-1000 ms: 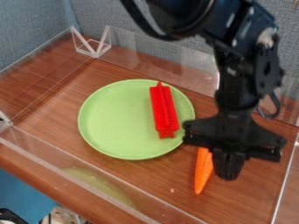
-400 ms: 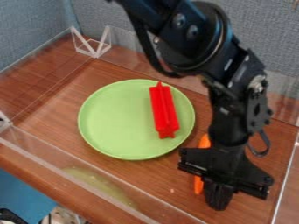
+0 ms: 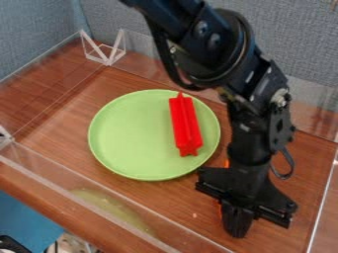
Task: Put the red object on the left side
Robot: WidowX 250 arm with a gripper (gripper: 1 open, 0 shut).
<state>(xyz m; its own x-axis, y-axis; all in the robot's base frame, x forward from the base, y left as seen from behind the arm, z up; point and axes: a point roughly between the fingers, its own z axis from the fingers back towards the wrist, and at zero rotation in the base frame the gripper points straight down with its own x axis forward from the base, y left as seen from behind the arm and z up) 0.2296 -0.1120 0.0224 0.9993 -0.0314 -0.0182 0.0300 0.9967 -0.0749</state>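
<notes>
The red object [image 3: 185,124] is a long ridged bar lying on the right half of the round green plate [image 3: 119,138], its length running from back to front. It lies free, with nothing holding it. My gripper [image 3: 244,219] points straight down at the front right of the table, past the plate's right rim and nearer the front than the bar. Its black fingers are together, and I cannot see anything between them. The dark arm rises above it and hides the table just right of the plate.
Clear plastic walls [image 3: 79,193] ring the brown wooden table [image 3: 53,94], and the front one is close to my gripper. A clear triangular stand [image 3: 103,45] sits at the back left corner. Left of the plate the wood is bare.
My gripper has sunk toward the table and come nearer the front, now covering the orange carrot that lay right of the plate. The red bar and plate have not moved.
</notes>
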